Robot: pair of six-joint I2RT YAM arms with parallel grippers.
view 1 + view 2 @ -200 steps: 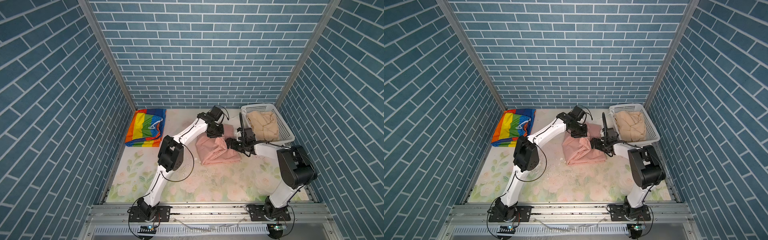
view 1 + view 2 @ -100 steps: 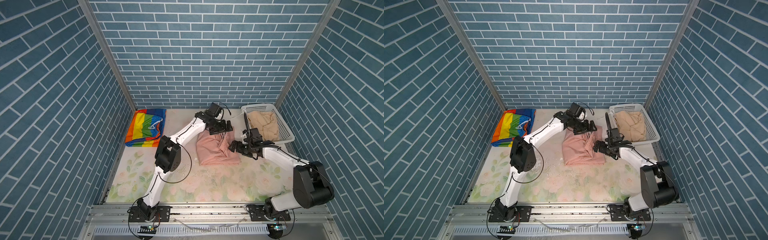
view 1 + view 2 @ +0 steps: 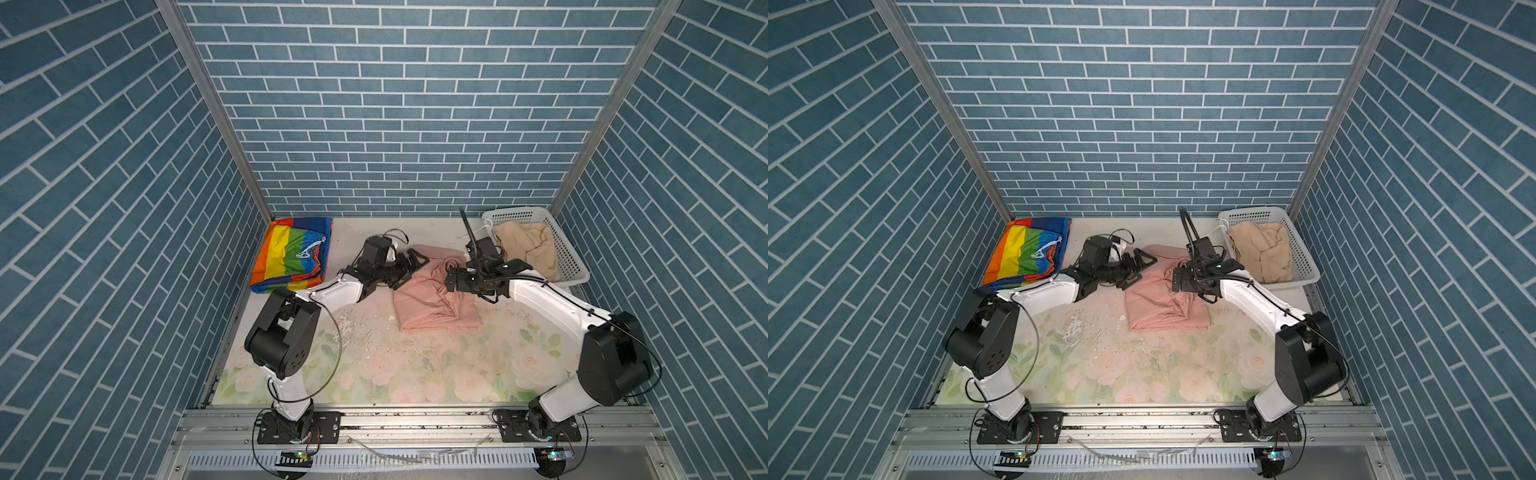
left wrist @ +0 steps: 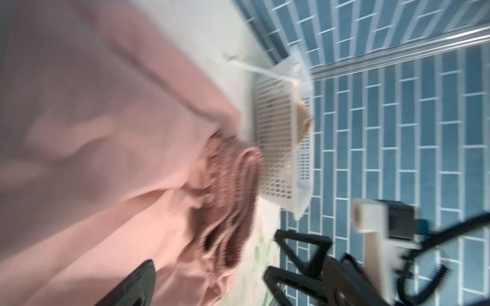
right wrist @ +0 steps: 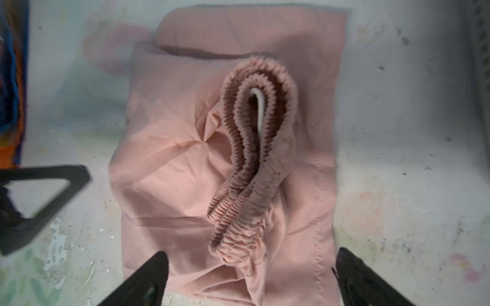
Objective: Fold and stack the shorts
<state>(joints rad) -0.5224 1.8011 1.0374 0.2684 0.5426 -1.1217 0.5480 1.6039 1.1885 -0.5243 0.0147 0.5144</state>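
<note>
The pink shorts [image 3: 432,303] [image 3: 1163,307] lie folded mid-table, and their gathered waistband [image 5: 254,159] is bunched in a loop on top. My left gripper [image 3: 409,272] [image 3: 1139,271] is open just off their back left corner and holds nothing. One of its fingers [image 4: 140,280] shows blurred beside the pink cloth [image 4: 106,132]. Over the waistband hangs my right gripper [image 3: 453,282] [image 3: 1179,280] [image 5: 252,253], open with its jaws wide apart and empty. The rainbow-striped shorts [image 3: 291,257] [image 3: 1025,253] lie folded at the back left. The beige shorts [image 3: 528,245] [image 3: 1262,249] sit in the basket.
A white perforated basket [image 3: 577,266] [image 3: 1308,266] [image 4: 278,148] stands at the back right, close behind my right arm. Blue brick walls close in the left, back and right sides. The floral table mat [image 3: 415,365] stretches toward the front rail.
My left gripper has opened, let go of the pink shorts and drawn back to the left. The right arm has swung its elbow out, its gripper still open over the waistband.
</note>
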